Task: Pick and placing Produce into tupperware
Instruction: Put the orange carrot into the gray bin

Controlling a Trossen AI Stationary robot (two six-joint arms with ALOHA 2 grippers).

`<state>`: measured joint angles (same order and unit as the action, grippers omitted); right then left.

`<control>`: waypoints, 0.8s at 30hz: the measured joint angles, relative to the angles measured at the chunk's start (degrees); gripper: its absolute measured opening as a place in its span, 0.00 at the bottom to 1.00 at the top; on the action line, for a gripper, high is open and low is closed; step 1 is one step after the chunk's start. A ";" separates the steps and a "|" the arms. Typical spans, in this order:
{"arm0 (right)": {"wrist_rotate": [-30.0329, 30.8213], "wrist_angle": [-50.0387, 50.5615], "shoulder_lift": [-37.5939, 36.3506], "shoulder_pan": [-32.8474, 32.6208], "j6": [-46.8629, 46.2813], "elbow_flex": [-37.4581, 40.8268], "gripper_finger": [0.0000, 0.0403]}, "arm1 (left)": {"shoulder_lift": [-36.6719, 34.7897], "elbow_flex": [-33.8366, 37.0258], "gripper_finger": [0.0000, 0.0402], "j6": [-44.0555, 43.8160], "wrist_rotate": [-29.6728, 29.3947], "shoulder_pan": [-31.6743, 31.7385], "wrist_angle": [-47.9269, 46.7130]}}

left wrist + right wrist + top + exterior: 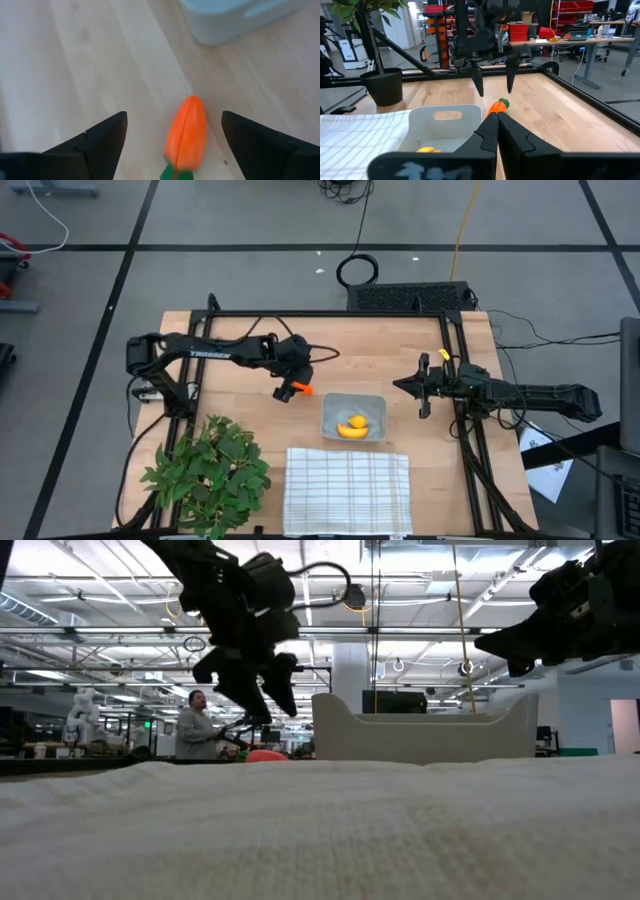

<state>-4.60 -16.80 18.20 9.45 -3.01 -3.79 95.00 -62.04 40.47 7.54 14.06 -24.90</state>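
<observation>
An orange carrot (186, 134) with a green top lies on its side on the wooden table, just left of the tupperware (353, 418). The tupperware is a shallow opaque grey container with yellow produce (352, 427) inside. My left gripper (174, 115) is open and slants down over the carrot, one finger on either side of it and a little above it, touching nothing; the right wrist view shows the same gripper (495, 90) over the carrot (497, 106). My right gripper (415, 385) is shut and held level above the table, right of the tupperware.
A big leafy green plant (210, 470) stands at the near left corner. A white checked cloth (347, 490) lies at the near edge, in front of the tupperware. A black frame (330, 314) runs round the table. A person (195, 725) shows in the room behind.
</observation>
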 joint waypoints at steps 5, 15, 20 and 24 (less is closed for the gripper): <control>0.00 0.01 0.00 0.00 0.02 0.00 0.00 | 1.82 0.00 0.82 -0.46 1.36 -0.02 -1.97; 0.01 -0.04 0.00 -0.01 0.33 0.00 0.00 | 2.15 0.02 0.82 -0.55 2.58 0.10 -4.04; 0.01 -0.01 0.00 -0.02 0.42 0.00 0.00 | 3.56 0.02 0.82 -0.41 2.63 0.15 -2.10; 0.02 0.06 0.23 0.00 0.44 0.00 0.00 | 5.21 -0.05 0.82 0.07 2.06 0.11 -1.57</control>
<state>-4.58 -16.74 18.42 9.45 -2.57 -3.79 100.21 -62.09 40.53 9.60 14.17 -26.46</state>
